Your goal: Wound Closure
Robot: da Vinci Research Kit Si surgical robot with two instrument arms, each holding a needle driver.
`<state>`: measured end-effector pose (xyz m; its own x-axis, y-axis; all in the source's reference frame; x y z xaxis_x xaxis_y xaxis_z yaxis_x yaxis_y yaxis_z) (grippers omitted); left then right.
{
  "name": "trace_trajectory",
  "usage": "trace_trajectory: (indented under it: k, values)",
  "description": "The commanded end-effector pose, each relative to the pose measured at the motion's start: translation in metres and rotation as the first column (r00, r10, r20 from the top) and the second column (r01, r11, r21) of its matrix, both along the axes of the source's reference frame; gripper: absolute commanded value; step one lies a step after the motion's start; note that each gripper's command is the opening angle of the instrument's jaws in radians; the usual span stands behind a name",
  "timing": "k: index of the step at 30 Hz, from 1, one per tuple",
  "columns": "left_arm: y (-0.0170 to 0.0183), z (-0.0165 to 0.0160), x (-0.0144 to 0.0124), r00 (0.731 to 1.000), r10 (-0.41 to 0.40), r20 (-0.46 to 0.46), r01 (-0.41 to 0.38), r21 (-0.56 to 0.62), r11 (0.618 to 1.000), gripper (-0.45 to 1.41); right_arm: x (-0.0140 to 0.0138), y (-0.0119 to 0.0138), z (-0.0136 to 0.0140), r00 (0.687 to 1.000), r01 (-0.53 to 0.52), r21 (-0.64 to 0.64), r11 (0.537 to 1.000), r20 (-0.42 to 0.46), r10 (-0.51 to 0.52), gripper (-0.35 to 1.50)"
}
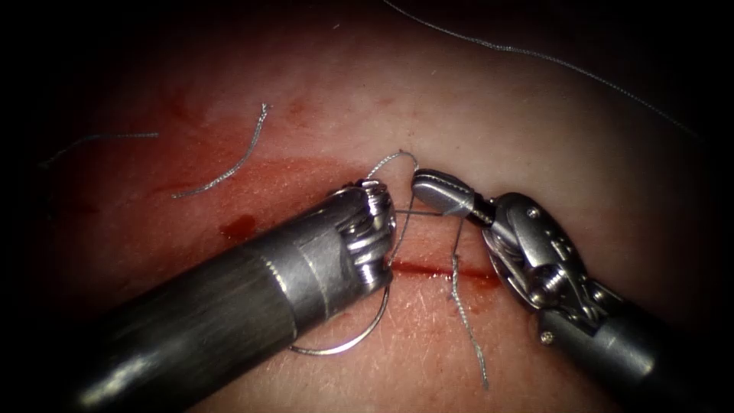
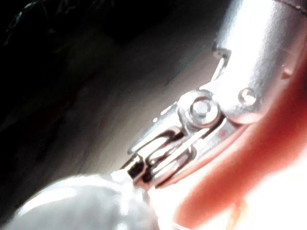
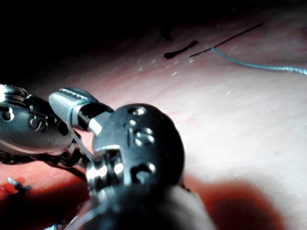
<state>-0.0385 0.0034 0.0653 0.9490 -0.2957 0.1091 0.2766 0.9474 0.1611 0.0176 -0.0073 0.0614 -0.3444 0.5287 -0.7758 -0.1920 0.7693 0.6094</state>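
Left tool fills the lower left of the frame, its jaws hidden behind its own wrist, so its grip cannot be told.
Right tool has its jaws closed on the thread, just above the cut. Needle curves out below the left tool, over the tissue beneath the cut; thin, stiff and slippery, it is best gripped on its body, I judge.
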Motion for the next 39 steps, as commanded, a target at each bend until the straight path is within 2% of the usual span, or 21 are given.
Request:
trace_trajectory:
  k: [1, 5, 7, 11, 13, 19, 24, 25, 27, 29, 30, 31, 32, 33, 36, 38, 39]
  values:
    - [0.0015, -0.0006, -0.0003, 1.000, 0.007, 0.025, -0.007, -0.010, 1.000, -0.45, -0.0001, 0.0018, -0.0001, 0.999, 0.032, -0.039, 0.999, 0.000, -0.032, -0.35]
    - [0.0019, 0.0002, -0.0006, 0.994, 0.051, 0.099, -0.052, 0.001, 0.999, -0.45, -0.0011, 0.0032, 0.0007, 0.979, 0.206, -0.152, 0.967, 0.040, -0.202, -0.35]
    - [0.0016, 0.0012, -0.0010, 0.982, 0.119, 0.150, -0.119, -0.005, 0.993, -0.45, -0.0009, 0.0030, 0.0010, 0.961, 0.274, -0.185, 0.944, 0.012, -0.277, -0.35]
    - [0.0012, 0.0019, -0.0017, 0.970, 0.167, 0.178, -0.166, -0.019, 0.986, -0.45, -0.0004, 0.0018, 0.0016, 0.928, 0.357, -0.239, 0.903, -0.016, -0.371, -0.35]
    - [0.0010, 0.0022, -0.0023, 0.960, 0.187, 0.207, -0.187, -0.019, 0.982, -0.45, -0.0002, 0.0009, 0.0019, 0.904, 0.415, -0.259, 0.872, 0.003, -0.429, -0.35]
    - [0.0012, 0.0031, -0.0034, 0.954, 0.214, 0.210, -0.213, -0.027, 0.977, -0.45, -0.0002, -0.0010, 0.0016, 0.868, 0.486, -0.256, 0.835, 0.033, -0.495, -0.35]
    - [0.0010, 0.0033, -0.0036, 0.953, 0.216, 0.215, -0.216, -0.024, 0.976, -0.45, -0.0017, -0.0018, 0.0011, 0.765, 0.644, -0.221, 0.733, 0.189, -0.615, -0.35]
    - [0.0010, 0.0031, -0.0038, 0.953, 0.214, 0.215, -0.215, -0.023, 0.976, -0.45, -0.0023, -0.0018, 0.0010, 0.717, 0.695, -0.192, 0.693, 0.256, -0.648, -0.35]
    - [0.0009, 0.0029, -0.0040, 0.952, 0.218, 0.215, -0.218, -0.023, 0.976, -0.45, -0.0030, -0.0019, 0.0007, 0.656, 0.747, -0.152, 0.647, 0.326, -0.681, -0.35]
    - [0.0008, 0.0029, -0.0041, 0.952, 0.218, 0.215, -0.218, -0.023, 0.976, -0.45, -0.0033, -0.0020, 0.0004, 0.615, 0.778, -0.129, 0.615, 0.361, -0.701, -0.35]
    - [0.0006, 0.0029, -0.0042, 0.951, 0.223, 0.215, -0.223, -0.026, 0.974, -0.45, -0.0037, -0.0022, -0.0002, 0.550, 0.822, -0.099, 0.561, 0.394, -0.736, -0.35]
    - [0.0005, 0.0029, -0.0042, 0.951, 0.223, 0.215, -0.223, -0.026, 0.974, -0.45, -0.0038, -0.0022, -0.0006, 0.503, 0.850, -0.080, 0.520, 0.411, -0.760, -0.35]
    - [0.0005, 0.0028, -0.0043, 0.949, 0.229, 0.215, -0.228, -0.028, 0.973, -0.45, -0.0038, -0.0020, -0.0009, 0.483, 0.861, -0.069, 0.504, 0.423, -0.767, -0.35]
    - [0.0003, 0.0028, -0.0044, 0.950, 0.228, 0.215, -0.227, -0.027, 0.973, -0.45, -0.0034, -0.0009, -0.0022, 0.400, 0.902, -0.055, 0.427, 0.476, -0.783, -0.35]
    - [0.0000, 0.0027, -0.0047, 0.949, 0.232, 0.214, -0.231, -0.029, 0.972, -0.45, -0.0023, -0.0001, -0.0033, 0.379, 0.914, -0.067, 0.399, 0.487, -0.787, -0.35]
    - [-0.0002, 0.0026, -0.0047, 0.948, 0.232, 0.217, -0.231, -0.029, 0.972, -0.45, -0.0011, 0.0006, -0.0042, 0.354, 0.929, -0.093, 0.359, 0.513, -0.782, -0.35]
    - [-0.0002, 0.0026, -0.0047, 0.948, 0.238, 0.212, -0.237, -0.032, 0.971, -0.45, -0.0001, 0.0012, -0.0048, 0.320, 0.944, -0.107, 0.314, 0.542, -0.777, -0.35]
